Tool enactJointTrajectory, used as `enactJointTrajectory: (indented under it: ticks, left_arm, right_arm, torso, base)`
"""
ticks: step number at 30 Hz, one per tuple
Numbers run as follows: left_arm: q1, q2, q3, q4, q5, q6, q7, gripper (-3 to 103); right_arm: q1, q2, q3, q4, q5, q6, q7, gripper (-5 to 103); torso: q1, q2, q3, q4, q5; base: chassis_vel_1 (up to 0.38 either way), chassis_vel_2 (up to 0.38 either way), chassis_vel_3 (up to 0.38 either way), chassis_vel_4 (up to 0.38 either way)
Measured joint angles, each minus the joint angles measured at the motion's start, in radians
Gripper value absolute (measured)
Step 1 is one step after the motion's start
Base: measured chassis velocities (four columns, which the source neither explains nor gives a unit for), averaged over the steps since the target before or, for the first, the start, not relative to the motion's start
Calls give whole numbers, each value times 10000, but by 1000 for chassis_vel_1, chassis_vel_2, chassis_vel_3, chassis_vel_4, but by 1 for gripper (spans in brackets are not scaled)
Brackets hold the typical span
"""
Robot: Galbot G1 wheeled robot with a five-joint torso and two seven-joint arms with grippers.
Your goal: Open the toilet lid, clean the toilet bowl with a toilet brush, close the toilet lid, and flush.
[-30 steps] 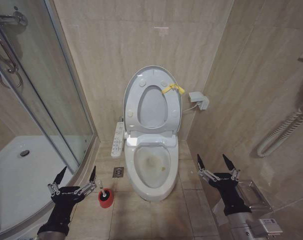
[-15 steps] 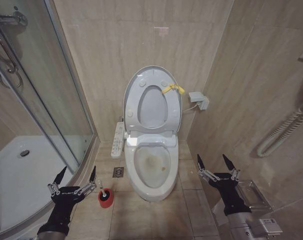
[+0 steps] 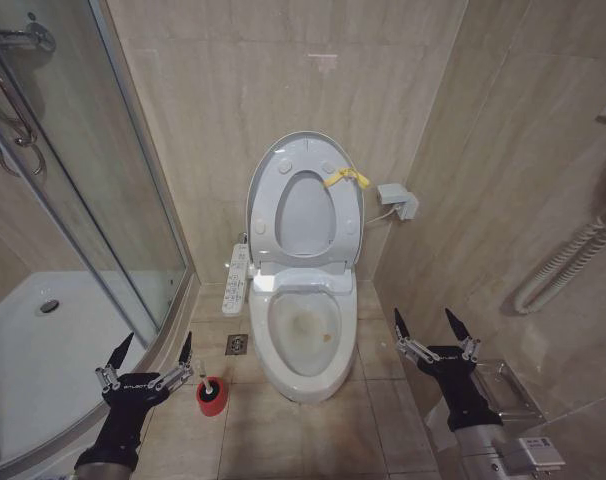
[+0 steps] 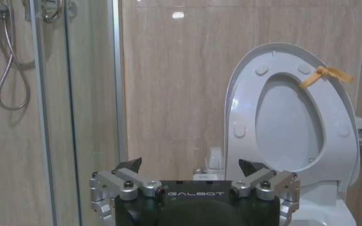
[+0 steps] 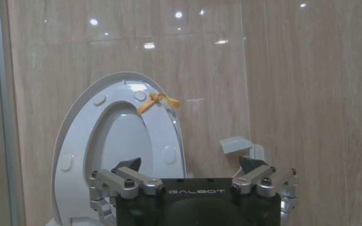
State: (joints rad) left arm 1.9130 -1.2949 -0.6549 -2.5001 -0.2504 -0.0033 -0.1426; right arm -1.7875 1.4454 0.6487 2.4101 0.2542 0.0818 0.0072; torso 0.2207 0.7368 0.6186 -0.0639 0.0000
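The toilet lid stands raised against the back wall with the ring seat up against it and a yellow tag at its edge. Below it the toilet bowl lies uncovered, with yellowish-brown stains inside. The toilet brush stands in its red base on the floor, left of the bowl. My left gripper hangs open just left of the brush, holding nothing. My right gripper is open to the right of the bowl. The left wrist view has the left gripper before the lid; the right wrist view has the right gripper and the lid.
A glass shower enclosure and its white tray take up the left. A white remote panel hangs beside the toilet, with a floor drain below. A wall box, a coiled hose and a metal rack crowd the right.
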Motion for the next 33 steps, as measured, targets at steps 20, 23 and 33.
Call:
enactJointTrajectory:
  ticks: [20,23,33]
  left_arm:
    - [-1136,-1210,-629,706,83,1183,1047,100]
    - [-1144,-1178,-657,1598,147,437,1145,100]
    - [-1437,-1386,-195,5456,803,-2437,1417,100]
  right_arm:
    - [1,-1,1,-1,2,-1,-1,100]
    - [1,-1,1,-1,2,0,0,100]
    - [1,0,0,1,3,-1,-1,100]
  torso:
    - [-2,0,0,-1,5]
    - [-1,-1,0,-1,3]
    - [0,0,0,0,-2]
  base:
    - [0,0,0,0]
    - [0,0,0,0]
    - [0,0,0,0]
